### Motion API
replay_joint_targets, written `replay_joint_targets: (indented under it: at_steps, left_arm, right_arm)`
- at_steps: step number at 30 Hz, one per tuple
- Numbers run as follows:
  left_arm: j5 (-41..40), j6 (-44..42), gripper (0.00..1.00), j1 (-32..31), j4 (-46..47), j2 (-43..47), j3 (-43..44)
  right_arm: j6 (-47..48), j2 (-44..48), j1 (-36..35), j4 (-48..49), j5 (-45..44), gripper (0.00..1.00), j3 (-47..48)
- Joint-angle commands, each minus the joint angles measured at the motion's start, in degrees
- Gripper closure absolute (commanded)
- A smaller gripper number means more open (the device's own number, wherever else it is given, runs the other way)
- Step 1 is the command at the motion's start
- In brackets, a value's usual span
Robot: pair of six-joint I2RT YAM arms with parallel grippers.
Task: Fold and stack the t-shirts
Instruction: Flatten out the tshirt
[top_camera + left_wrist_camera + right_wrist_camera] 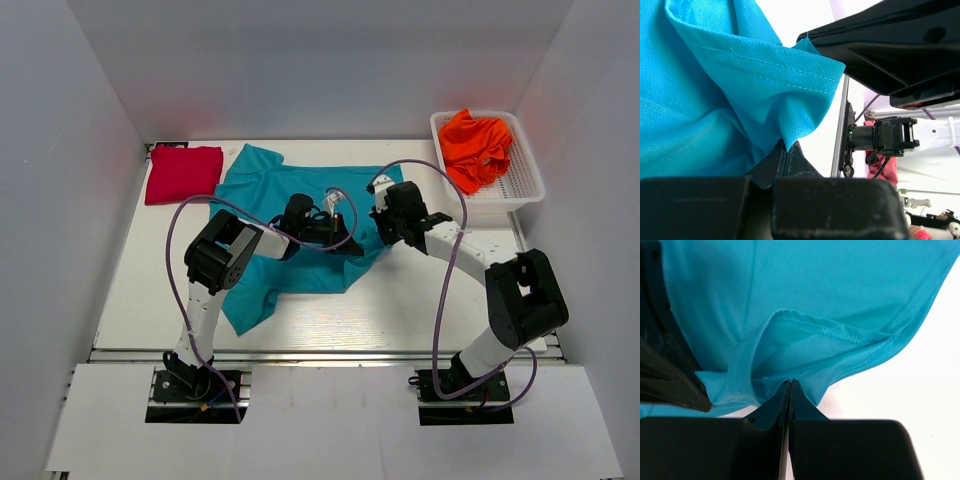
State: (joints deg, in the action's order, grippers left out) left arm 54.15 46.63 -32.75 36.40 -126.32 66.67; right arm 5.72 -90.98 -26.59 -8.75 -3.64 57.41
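surroundings: pale walls (330, 70) on three sides of a white table (400, 320).
far left: red t-shirt (184, 173), folded to a neat rectangle, flat at the table's far left corner, just beside the teal one.
centre: teal t-shirt (262, 185), spread over the middle of the table, partly rumpled, one part trailing toward the near edge on the left; its right side is gathered up between the two arms.
left gripper (785, 150): clenched, jaws pressed together with no gap, pinching a fold of teal cloth; a stitched hem drapes above the fingertips.
right gripper (791, 385): clenched likewise, fingers meeting tight on the teal t-shirt's doubled, stitched hem; cloth fans up and out from the pinch, white table to the right of it.
spacing: in the top view, both pincers sit close together at the shirt's right side.
far right: white slotted basket (520, 190) at the far right corner, holding a crumpled orange t-shirt (478, 145).
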Motion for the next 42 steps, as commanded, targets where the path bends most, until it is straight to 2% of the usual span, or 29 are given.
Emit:
replay_joint_targets:
  at_steps: [1,4,10,13,16,19,20,22,27,33,35,38,42]
  left_arm:
    - [4.12,-3.91,1.0,-0.12,-4.05,2.31,1.26]
    - [4.12,-4.44,1.0,-0.65,-4.59,1.78,1.97]
    - [4.12,-5.67,1.0,-0.65,-6.08,2.31,1.97]
    - [3.6,-5.67,1.0,-0.65,-6.6,2.31,1.45]
    - [3.59,-5.67,1.0,-0.65,-6.61,2.31,0.3]
    - [2.19,-5.15,1.0,-0.65,-5.64,2.84,-0.23]
    - [2.19,-5.15,1.0,-0.65,-5.64,2.84,-0.23]
    - [1.57,-3.31,1.0,-0.04,-4.94,2.84,-0.76]
    - [0.96,2.67,1.0,0.5,2.43,2.84,-4.18]
    - [0.34,5.04,1.0,0.5,4.28,2.31,-4.79]
    - [0.34,5.57,1.0,0.5,4.82,2.31,-4.8]
    - [0.34,5.58,1.0,0.5,4.82,2.31,-5.33]
    - [0.87,6.8,1.0,0.5,6.14,1.78,-5.85]
  right_arm:
    - [9.3,4.23,0.4,8.14,-1.64,1.0,-0.72]
    - [14.31,4.23,0.48,10.33,-2.94,1.0,0.24]
    - [23.27,0.37,0.13,6.84,-4.27,1.0,4.37]
    - [26.43,-1.56,-0.22,6.03,-3.3,1.0,5.43]
    - [27.59,-2.79,-0.57,7.96,-5.93,1.0,5.26]
    - [22.86,-3.33,-0.22,9.72,-5.07,1.0,6.57]
    - [18.24,-3.15,-0.3,9.63,-4.19,0.94,6.75]
    - [15.48,-2.19,-0.04,10.42,-0.85,0.81,5.97]
    - [4.59,2.29,0.66,10.95,-1.62,0.6,2.36]
    - [-1.04,7.91,2.5,8.84,-3.55,0.5,-4.58]
    - [-7.1,8.62,3.73,6.12,-3.66,0.45,-6.42]
    - [-15.1,9.24,6.01,5.15,-3.13,0.44,-8.53]
    - [-23.36,6.62,9.7,5.5,5.29,0.45,-10.12]
